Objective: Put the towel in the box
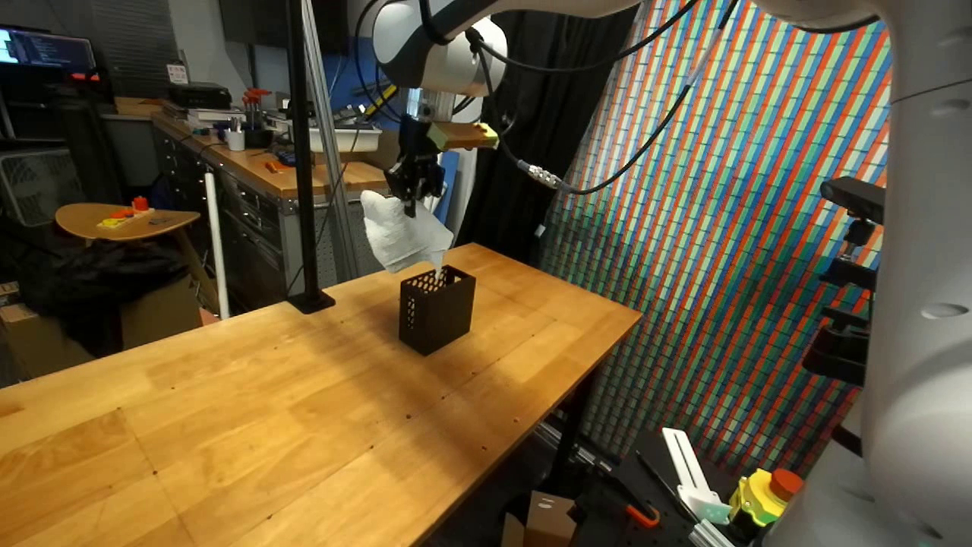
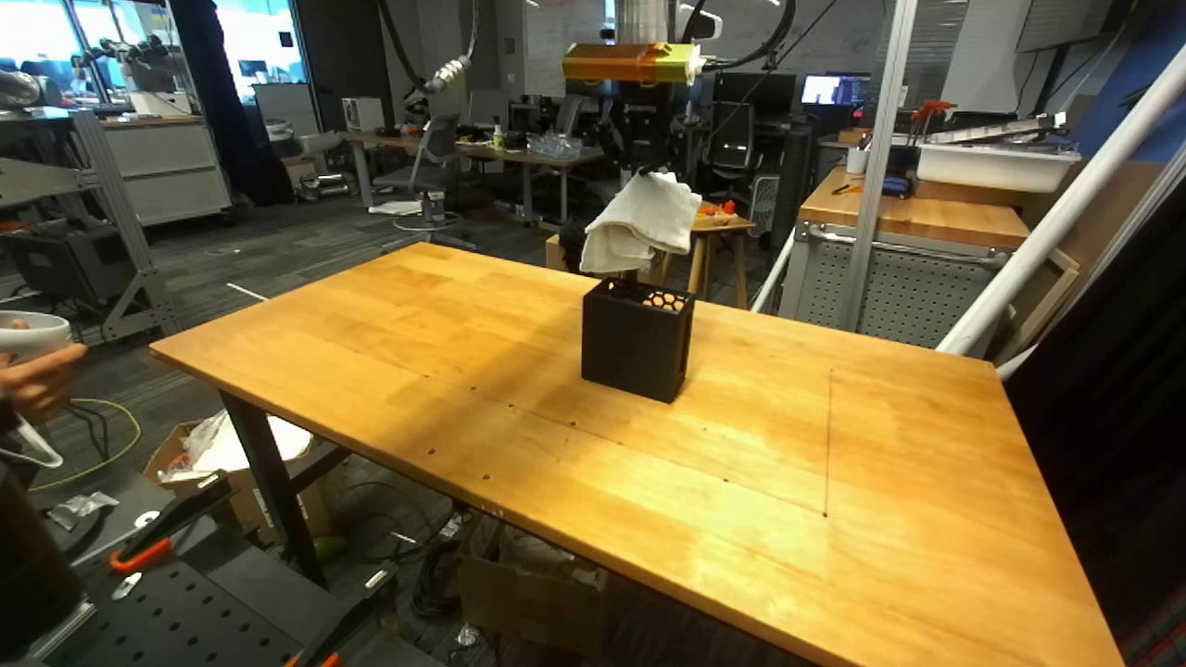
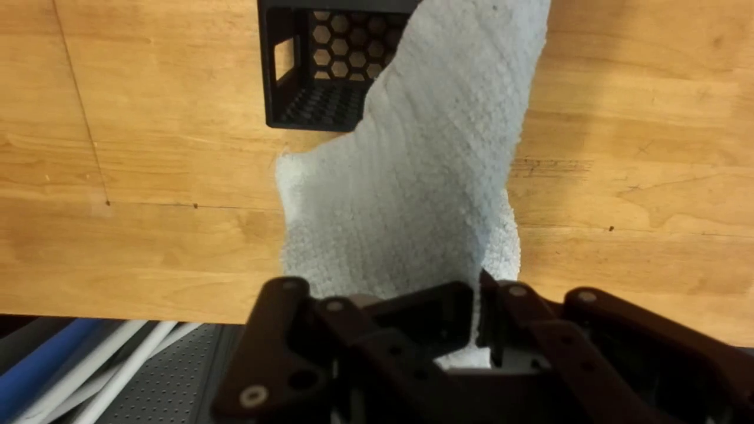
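A white cup (image 1: 235, 140) stands on a wooden-topped bench (image 1: 254, 170) beyond the wooden table (image 1: 304, 425)

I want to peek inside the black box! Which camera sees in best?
The wrist view: it looks down into the black box and shows honeycomb holes, though the white towel hides part. Both exterior views show mostly its outside, with just a little inside near the top.

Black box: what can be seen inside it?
The wrist view shows bare honeycomb mesh inside the uncovered part of the black box; the white towel covers the rest, so whether its hanging tip dips in can't be told.
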